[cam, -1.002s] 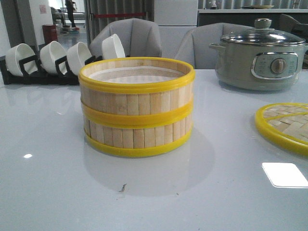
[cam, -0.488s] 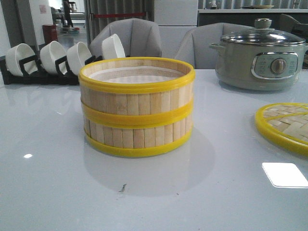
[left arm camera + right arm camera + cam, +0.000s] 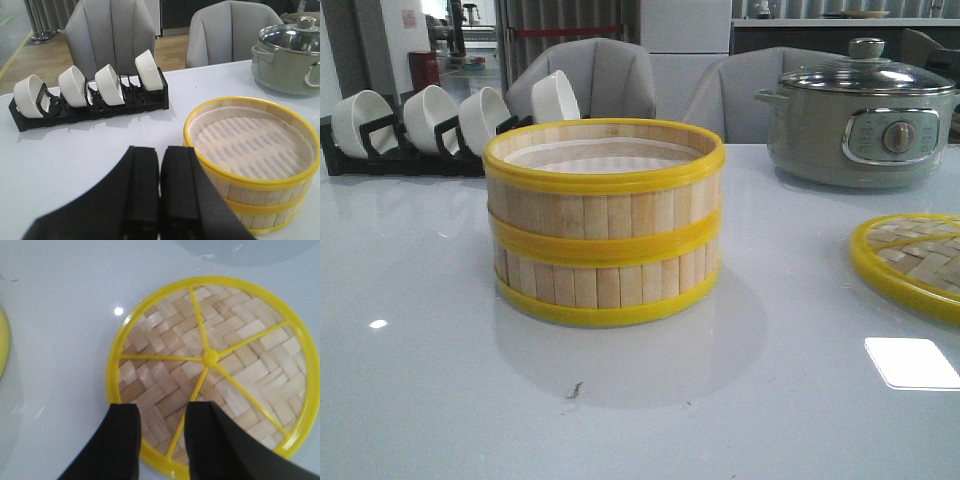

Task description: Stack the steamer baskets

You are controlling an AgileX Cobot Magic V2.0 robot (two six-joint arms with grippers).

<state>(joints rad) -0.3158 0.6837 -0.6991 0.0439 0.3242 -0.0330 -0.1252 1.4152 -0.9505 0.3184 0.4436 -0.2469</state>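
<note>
Two steamer baskets stand stacked in the middle of the table, the upper basket (image 3: 605,195) squarely on the lower basket (image 3: 608,285). Both have pale bamboo-slat walls and yellow rims; a white liner (image 3: 250,141) shows inside the top one. No arm shows in the front view. In the left wrist view my left gripper (image 3: 160,157) is shut with nothing between its fingers, raised beside the stacked baskets (image 3: 260,192). My right gripper (image 3: 162,412) hangs open above the near rim of the woven lid (image 3: 210,365), holding nothing.
The flat woven lid (image 3: 912,262) with a yellow rim lies at the right. A grey electric pot (image 3: 860,115) with a glass lid stands at the back right. A black rack (image 3: 410,150) with several white bowls sits at the back left. Grey chairs (image 3: 610,75) stand behind the table.
</note>
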